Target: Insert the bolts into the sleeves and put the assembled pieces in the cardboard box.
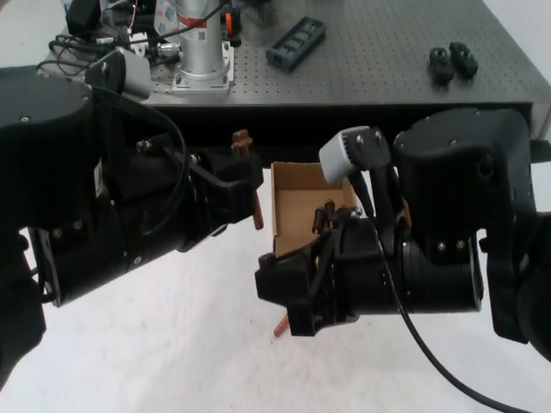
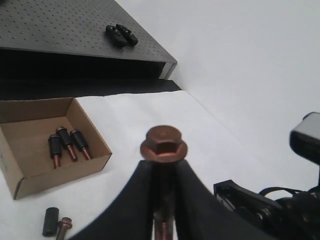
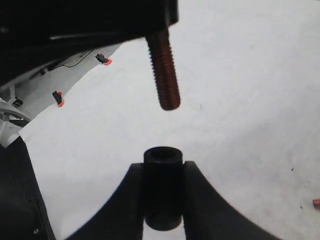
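Observation:
My left gripper (image 2: 163, 167) is shut on a copper bolt (image 2: 163, 144), head toward the camera and threaded end pointing away. In the right wrist view that threaded end (image 3: 164, 75) hangs just above the open mouth of a black sleeve (image 3: 162, 195), with a small gap between them. My right gripper (image 3: 163, 172) is shut on this sleeve. The cardboard box (image 2: 90, 160) holds three assembled pieces (image 2: 67, 144). In the high view the left gripper (image 1: 250, 185) holds the bolt (image 1: 257, 211) beside the box (image 1: 297, 200), and the right gripper (image 1: 291, 299) sits below it.
A loose black sleeve (image 2: 50, 221) and a loose copper bolt (image 2: 64, 227) lie on the white table near the box. The grey perforated board (image 1: 387, 43) at the back carries two black parts (image 1: 452, 62), a black tray (image 1: 295, 41) and a metal post (image 1: 202, 43).

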Controlling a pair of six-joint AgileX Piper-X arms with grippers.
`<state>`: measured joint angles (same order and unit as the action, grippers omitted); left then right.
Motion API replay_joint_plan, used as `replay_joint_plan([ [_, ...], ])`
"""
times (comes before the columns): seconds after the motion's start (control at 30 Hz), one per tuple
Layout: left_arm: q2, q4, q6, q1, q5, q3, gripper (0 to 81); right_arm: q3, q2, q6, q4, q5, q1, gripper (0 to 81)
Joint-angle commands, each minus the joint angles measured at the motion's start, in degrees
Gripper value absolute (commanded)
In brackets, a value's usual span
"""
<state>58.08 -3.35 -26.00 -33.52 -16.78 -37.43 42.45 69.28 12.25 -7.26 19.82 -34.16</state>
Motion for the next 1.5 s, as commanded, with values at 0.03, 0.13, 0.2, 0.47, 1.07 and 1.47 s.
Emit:
replay_joint_plan([
  [0.03, -0.1, -1.5, -1.0, 0.2, -0.6, -0.4, 0.6, 0.2, -0.3, -0.3, 5.3, -0.5, 0.0, 1.7],
  [0.13, -0.1, -1.5, -1.0, 0.2, -0.6, -0.4, 0.6, 0.2, -0.3, -0.3, 6.9, -2.4, 0.0, 1.7],
  [0.2, -0.1, -1.5, -1.0, 0.2, -0.6, -0.4, 0.6, 0.2, -0.3, -0.3, 8.2, -2.4, 0.0, 1.7],
  [0.47, -0.1, -1.5, -4.1, 0.2, -4.5, -0.4, 0.6, 0.2, -0.3, -0.6, 11.5, -2.5, 0.0, 1.7],
  [1.07, -0.1, 0.2, -3.8, 0.2, -5.4, -0.4, 2.2, 0.2, -2.2, -3.3, 10.6, -2.4, 0.8, 1.7],
  [1.47, -0.1, 3.4, -3.6, 0.2, 1.7, -0.4, 45.0, 3.8, 5.3, -9.0, 8.1, -20.4, 11.2, 1.7],
])
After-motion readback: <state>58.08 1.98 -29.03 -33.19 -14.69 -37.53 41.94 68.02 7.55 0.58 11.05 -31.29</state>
